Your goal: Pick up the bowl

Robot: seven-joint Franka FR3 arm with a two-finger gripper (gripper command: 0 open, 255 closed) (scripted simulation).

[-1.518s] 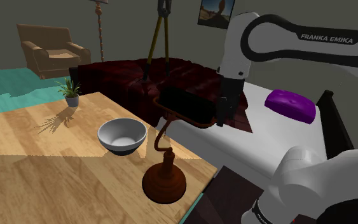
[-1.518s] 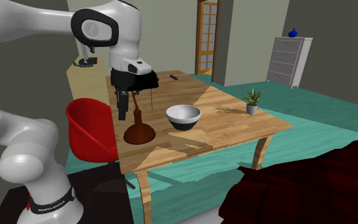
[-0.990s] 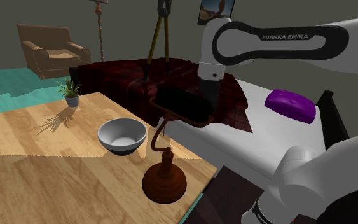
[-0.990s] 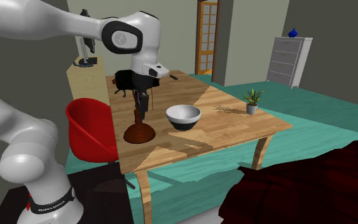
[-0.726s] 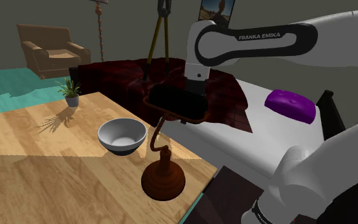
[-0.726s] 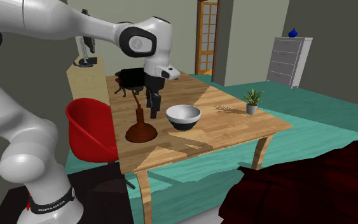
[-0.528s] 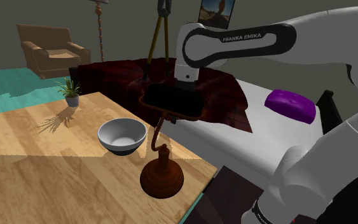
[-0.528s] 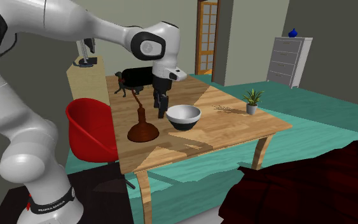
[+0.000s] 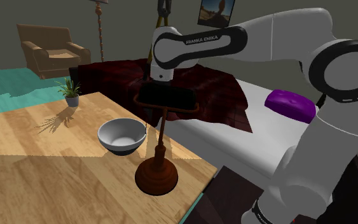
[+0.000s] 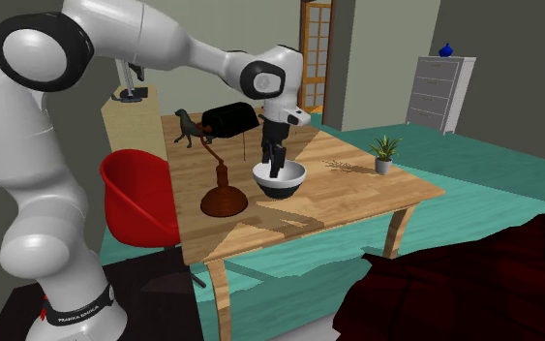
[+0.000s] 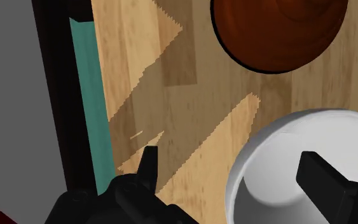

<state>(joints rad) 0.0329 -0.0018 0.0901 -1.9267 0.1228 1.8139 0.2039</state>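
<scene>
Gripper (image 10: 276, 160) at bowl (image 9: 122, 135), fingers spread wide.
Bowl upright on table (image 9: 31, 172), just beside lamp (image 9: 154, 176) base. One finger over its hollow, the other outside, rim between. Probably rigid, light, slick: pinch the wall there.

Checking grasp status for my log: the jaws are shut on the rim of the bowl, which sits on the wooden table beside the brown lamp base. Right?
No. The jaws are open, not shut: the wrist view shows them apart, straddling the rim of the bowl. The bowl does sit on the wooden table beside the brown lamp base.
</scene>
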